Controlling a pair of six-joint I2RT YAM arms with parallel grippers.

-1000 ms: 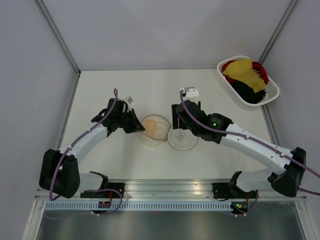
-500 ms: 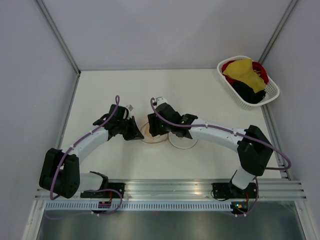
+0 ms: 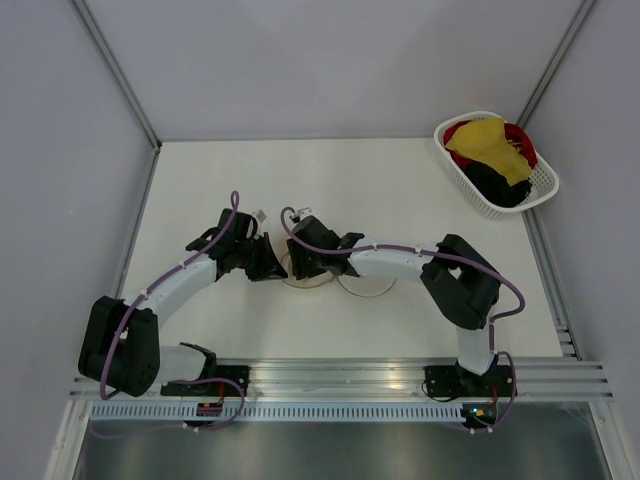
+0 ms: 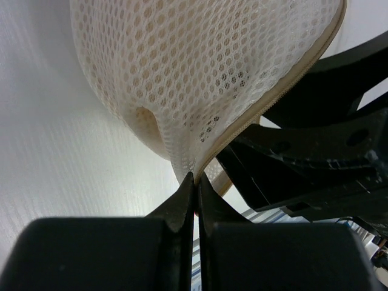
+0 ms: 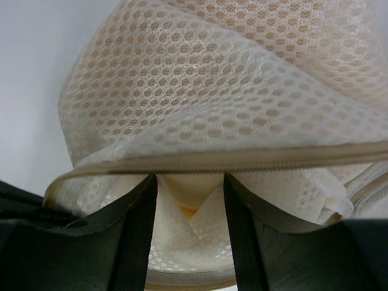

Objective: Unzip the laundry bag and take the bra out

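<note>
On table [image 3: 400,180], left gripper [image 4: 194,185] pinching laundry bag [image 4: 200,79] rim, right gripper [image 5: 189,188] spread at opening

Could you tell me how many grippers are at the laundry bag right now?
2. The left gripper is shut on the laundry bag's left rim; the right gripper, open, is at its zip edge.

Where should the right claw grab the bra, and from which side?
Take the bra by the peach padded edge showing under the zip rim, entering straight through the laundry bag mouth. The left claw pinches the bag's mesh, and the open right claw straddles that edge.
</note>
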